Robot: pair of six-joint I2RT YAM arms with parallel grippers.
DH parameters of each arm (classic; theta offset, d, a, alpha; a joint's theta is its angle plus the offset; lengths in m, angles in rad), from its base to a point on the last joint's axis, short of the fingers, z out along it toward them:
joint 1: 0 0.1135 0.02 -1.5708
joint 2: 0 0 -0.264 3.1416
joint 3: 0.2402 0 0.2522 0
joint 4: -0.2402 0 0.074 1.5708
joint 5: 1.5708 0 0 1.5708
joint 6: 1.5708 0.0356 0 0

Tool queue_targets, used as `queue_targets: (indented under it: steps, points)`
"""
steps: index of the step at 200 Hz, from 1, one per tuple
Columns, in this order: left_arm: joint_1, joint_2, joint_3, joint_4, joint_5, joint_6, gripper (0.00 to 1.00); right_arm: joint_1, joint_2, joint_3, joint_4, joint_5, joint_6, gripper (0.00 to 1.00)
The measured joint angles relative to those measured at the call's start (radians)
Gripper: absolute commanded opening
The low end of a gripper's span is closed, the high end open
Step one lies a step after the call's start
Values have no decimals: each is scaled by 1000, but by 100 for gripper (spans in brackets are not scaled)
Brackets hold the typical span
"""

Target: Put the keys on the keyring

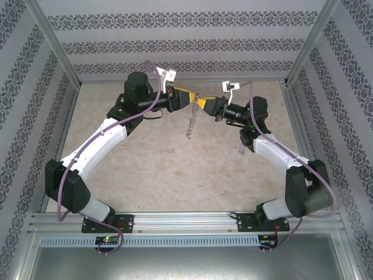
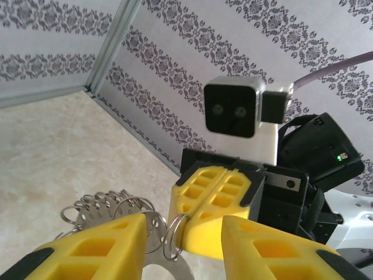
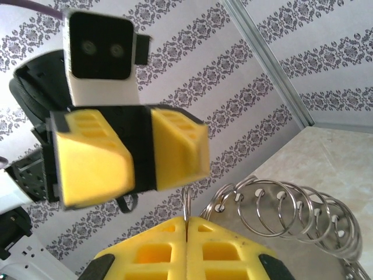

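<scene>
Patterned walls point(image 1: 175, 35) behind; right fingers point(image 3: 233, 248) pinch the keyring point(image 1: 191, 123), left fingers point(image 2: 99, 248) apart.

Pale wallpaper with horizontal bands of dark grey floral ornament point(image 1: 175, 46) covers the back wall across the top of the overhead frame. It also covers the two side walls slanting down the left and right edges. Slim aluminium corner posts point(image 1: 53, 44) run diagonally from the upper corners. A flat beige tabletop with faint marbled mottling point(image 1: 175, 175) fills the centre of the frame. Across the lower part lies a ribbed aluminium rail point(image 1: 186, 221), beneath it a white slotted strip point(image 1: 192, 240), and at the bottom edge a dull grey metal panel point(image 1: 186, 265). The light is soft and even, leaving only faint shadows on the tabletop.
</scene>
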Motion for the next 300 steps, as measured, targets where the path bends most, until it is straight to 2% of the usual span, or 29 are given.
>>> queue_targets:
  steps: [125,234,275,300]
  points:
    - [0,24,-142,327,32,-242,28,-13,12,11,46,22,35,0]
    - [-1,64,-142,437,47,-320,24,-13,20,11,70,22,55,0]
    - [-2,81,-142,450,50,-333,16,-13,30,11,77,22,60,0]
    - [-3,87,-142,457,51,-339,5,-13,31,11,79,23,63,0]
